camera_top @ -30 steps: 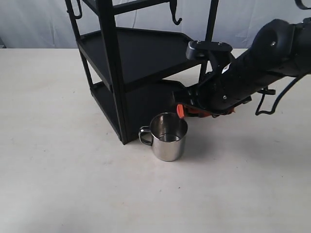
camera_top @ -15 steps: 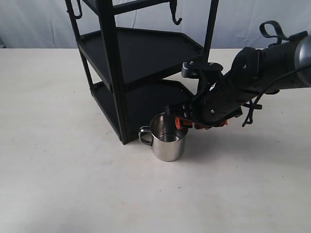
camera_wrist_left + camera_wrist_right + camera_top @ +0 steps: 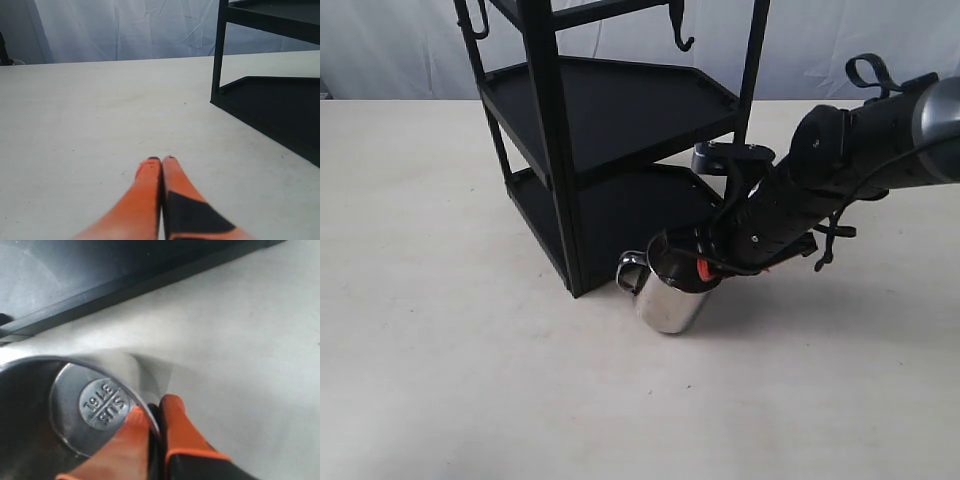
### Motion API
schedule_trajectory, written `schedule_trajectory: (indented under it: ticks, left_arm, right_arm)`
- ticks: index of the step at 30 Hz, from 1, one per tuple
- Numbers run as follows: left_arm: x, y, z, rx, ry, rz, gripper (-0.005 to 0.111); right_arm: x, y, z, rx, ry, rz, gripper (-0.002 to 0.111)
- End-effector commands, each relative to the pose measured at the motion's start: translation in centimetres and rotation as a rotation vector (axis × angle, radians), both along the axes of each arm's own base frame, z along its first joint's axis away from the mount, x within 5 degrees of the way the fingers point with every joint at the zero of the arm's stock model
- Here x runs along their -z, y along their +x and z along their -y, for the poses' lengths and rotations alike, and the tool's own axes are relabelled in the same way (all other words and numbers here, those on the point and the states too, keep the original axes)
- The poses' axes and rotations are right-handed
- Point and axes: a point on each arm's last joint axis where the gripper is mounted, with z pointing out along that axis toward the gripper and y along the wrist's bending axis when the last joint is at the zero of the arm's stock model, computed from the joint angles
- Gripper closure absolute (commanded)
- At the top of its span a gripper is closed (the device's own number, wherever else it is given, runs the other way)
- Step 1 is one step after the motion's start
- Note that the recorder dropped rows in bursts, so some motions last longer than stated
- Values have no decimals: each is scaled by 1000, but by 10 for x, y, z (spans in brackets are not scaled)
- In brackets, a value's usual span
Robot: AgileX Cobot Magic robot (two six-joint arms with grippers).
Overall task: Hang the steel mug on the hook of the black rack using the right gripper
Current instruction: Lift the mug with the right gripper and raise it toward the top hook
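We found the steel mug (image 3: 665, 292) on the bench (image 3: 440, 380) near its middle, just beside the black rack (image 3: 560, 140), tilted. The right pincer (image 3: 154, 416) was clamped on the mug's rim wall, one finger inside, one outside. The left pincer (image 3: 161, 161) was closed and empty. We judged the mug stiff, light and slippery; a rim grasp suits, leaving the handle free for the hook (image 3: 680, 30).

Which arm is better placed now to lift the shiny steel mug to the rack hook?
Right. The right gripper is shut on the rim of the shiny steel mug. The left gripper is shut and empty over bare table, away from it.
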Motion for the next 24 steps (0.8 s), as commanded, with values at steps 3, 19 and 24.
schedule_trajectory:
  ticks: [3,19,24]
  left_arm:
    - [-1,0,0,1,-4,10,107]
    - [-1,0,0,1,-4,10,107]
    - [-1,0,0,1,-4,10,107]
  right_arm:
    - [-10,-10,-1,-65,2,-64,109]
    - [-110,-43,26,-117,186,66,109]
    - [-124,-38,42,-77,356,94,109]
